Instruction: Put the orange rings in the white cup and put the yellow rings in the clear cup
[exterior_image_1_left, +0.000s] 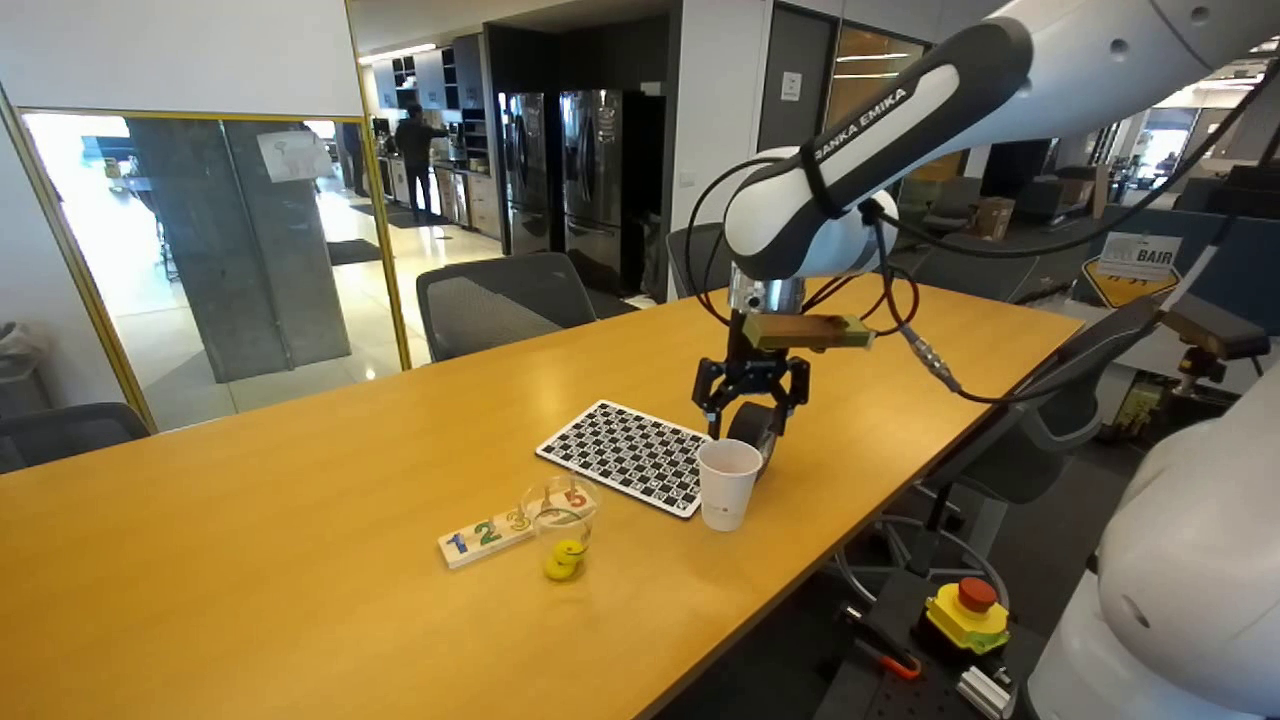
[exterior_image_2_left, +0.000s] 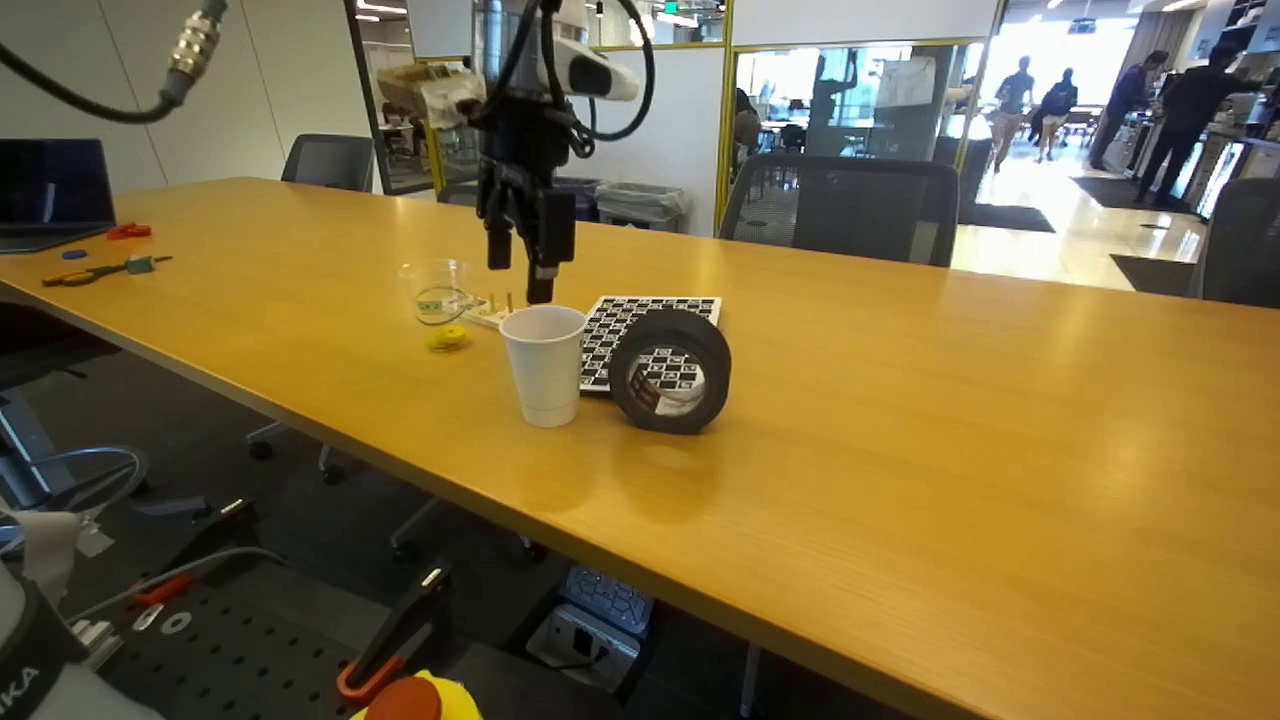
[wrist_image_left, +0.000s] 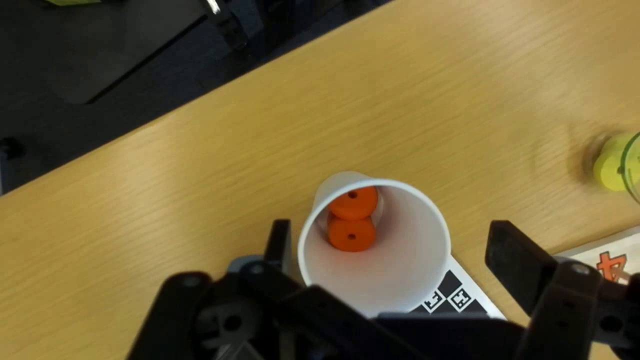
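Note:
My gripper (wrist_image_left: 392, 245) stands open above the white cup (wrist_image_left: 415, 250). In the wrist view its fingers (wrist_image_left: 515, 262) appear on either side of the cup's rim, with nothing held. Two orange rings (wrist_image_left: 352, 235) show inside the white cup at its bottom; whether others lie beneath is hidden. In both exterior views the white cup (exterior_image_1_left: 727, 490) is upright on the table, below the gripper (exterior_image_2_left: 519, 275). Nearer the number board, the clear cup (exterior_image_1_left: 535, 492) stands upright with yellow rings (exterior_image_1_left: 564, 562) at its bottom. Only part of the clear cup (wrist_image_left: 631, 172) enters the wrist view, at the right edge.
A black tape roll (exterior_image_2_left: 672, 325) stands on edge close beside the white cup. The checkered mat (exterior_image_1_left: 630, 455) lies just behind them. A wooden number board (exterior_image_1_left: 485, 538) with pegs is partly behind the clear cup. Pliers (exterior_image_2_left: 85, 274) and a laptop (exterior_image_2_left: 50, 190) sit farther along the table.

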